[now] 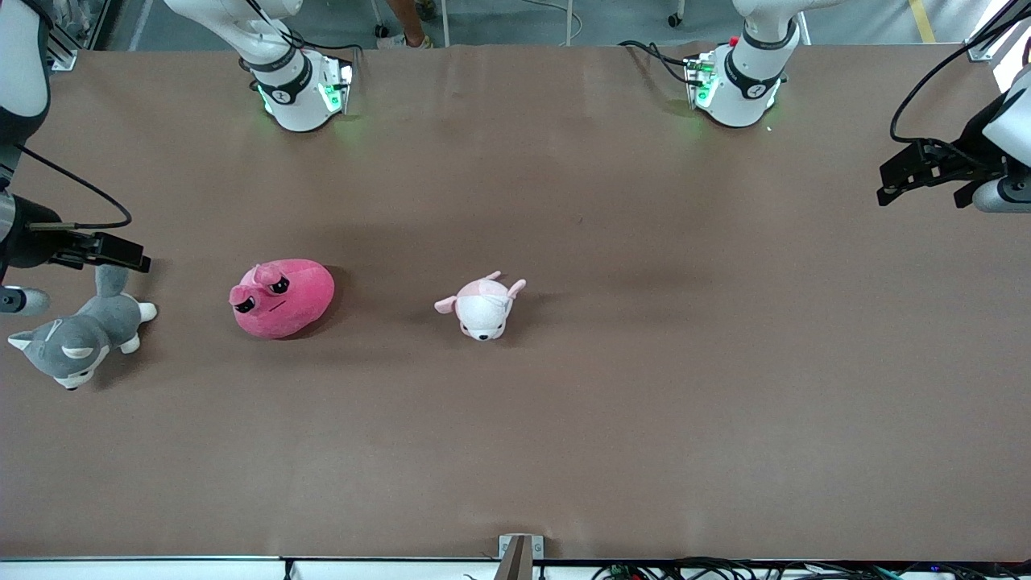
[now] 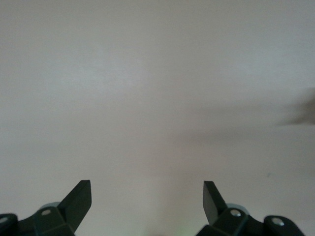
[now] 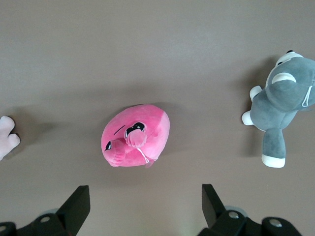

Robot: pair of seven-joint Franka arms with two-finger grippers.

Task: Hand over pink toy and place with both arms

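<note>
Right gripper [image 3: 142,204]: fingers spread wide, holding nothing, up over the table at the right arm's end, above the grey toy [image 1: 76,338].
Left gripper [image 2: 146,199]: fingers wide apart, holding nothing, waits over bare table [image 1: 644,403] at the left arm's end.
Pink toy [image 1: 282,296]: lies on the table between the grey toy and the white toy [image 1: 483,306], well apart from both grippers.
Nearer arm: the right, by far.
Long axis: runs roughly along the table's length.
Stage: fits either toy awaiting pickup or toy set down.

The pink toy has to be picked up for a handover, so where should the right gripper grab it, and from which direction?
Probably from straight above, closing across the pink toy's rounded body: it lies low on the table, soft and free all round. The right gripper is open.
</note>
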